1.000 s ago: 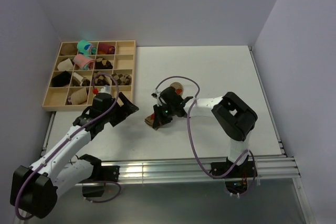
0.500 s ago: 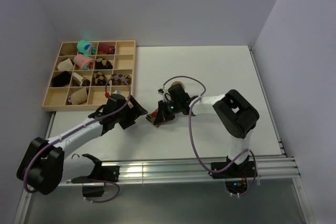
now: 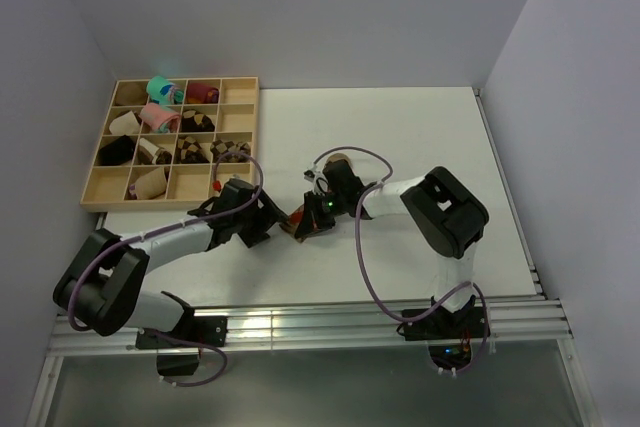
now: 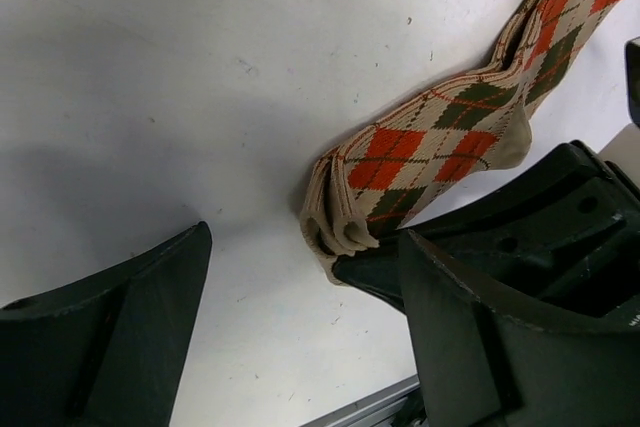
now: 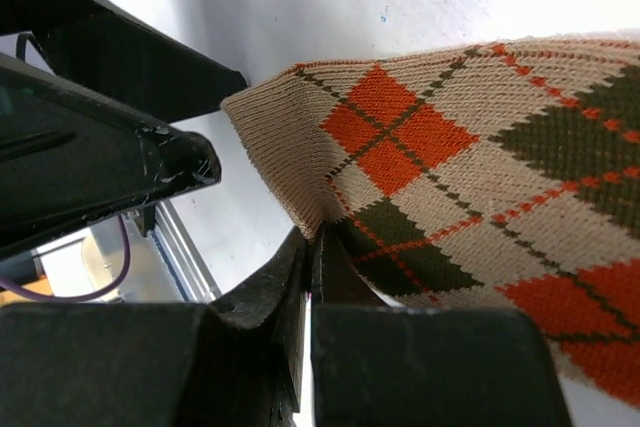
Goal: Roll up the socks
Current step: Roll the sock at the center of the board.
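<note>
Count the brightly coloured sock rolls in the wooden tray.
3: teal roll in the back row of the tray, maroon roll beside it on the right, pink roll directly in front of the teal one. None seems hidden.

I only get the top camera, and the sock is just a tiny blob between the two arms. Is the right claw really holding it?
Observer: Yes. The right wrist view shows the right gripper shut, pinching a fold of the socks.
Operator: What about the left claw?
Observer: In the left wrist view the left gripper is open. The socks' folded end lies on the table between its jaws, nearer one jaw and not gripped.
Operator: What colours are the diamonds?
Observer: Orange-red and dark, on tan knit.
</note>
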Available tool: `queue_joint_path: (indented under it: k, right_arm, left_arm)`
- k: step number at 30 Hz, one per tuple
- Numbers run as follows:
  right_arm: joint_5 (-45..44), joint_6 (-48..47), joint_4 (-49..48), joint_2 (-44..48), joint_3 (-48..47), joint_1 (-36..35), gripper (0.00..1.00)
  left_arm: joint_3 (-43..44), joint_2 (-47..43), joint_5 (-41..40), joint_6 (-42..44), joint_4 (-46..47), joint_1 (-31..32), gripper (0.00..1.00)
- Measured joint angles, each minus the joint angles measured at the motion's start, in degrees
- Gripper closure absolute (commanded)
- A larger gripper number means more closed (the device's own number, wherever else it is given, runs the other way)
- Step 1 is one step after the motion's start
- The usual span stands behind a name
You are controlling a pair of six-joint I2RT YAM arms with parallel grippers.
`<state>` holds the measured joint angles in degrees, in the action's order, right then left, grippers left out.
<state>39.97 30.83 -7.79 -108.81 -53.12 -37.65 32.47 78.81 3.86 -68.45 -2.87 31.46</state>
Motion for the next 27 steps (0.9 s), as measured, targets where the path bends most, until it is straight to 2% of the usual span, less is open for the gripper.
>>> queue_joint_path:
  k: [13,15,16,18,20,21,23,25,27]
  right_arm:
    - [6.08,8.31,-8.96,-3.15,3.58,4.20,1.00]
    - [7.19,9.29,-9.94,-3.87,3.67,4.57,1.00]
    - [7.56,9.68,-10.27,-4.09,3.67,4.68,1.00]
    - [8.11,10.29,-10.71,-4.44,3.67,4.83,1.00]
    - [8.41,10.64,-10.99,-4.61,3.69,4.94,1.00]
    - [8.46,10.69,-11.04,-4.66,3.69,4.96,1.00]
    - [8.57,10.75,-11.06,-4.68,3.69,5.03,1.00]
    - [8.57,10.82,-11.06,-4.68,3.69,5.05,1.00]
    - [8.57,10.88,-11.06,-4.68,3.69,5.07,1.00]
  left_arm:
    - [0.39,0.48,-0.66,-0.22,0.11,0.66,0.35]
    - [0.39,0.48,-0.63,-0.20,0.28,0.66,0.42]
    - [0.39,0.48,-0.61,-0.24,0.63,0.66,0.50]
    - [0.39,0.48,-0.42,-0.31,1.81,0.68,0.61]
    - [0.39,0.48,-0.20,0.00,2.75,0.76,0.67]
    - [0.39,0.44,-0.17,0.09,3.08,0.87,0.75]
    - [0.17,0.13,-0.20,0.31,3.52,1.01,0.84]
    - [-0.42,-0.72,-0.20,0.59,4.04,1.09,0.89]
    - [-0.76,-1.14,-0.24,1.36,4.04,1.14,0.89]
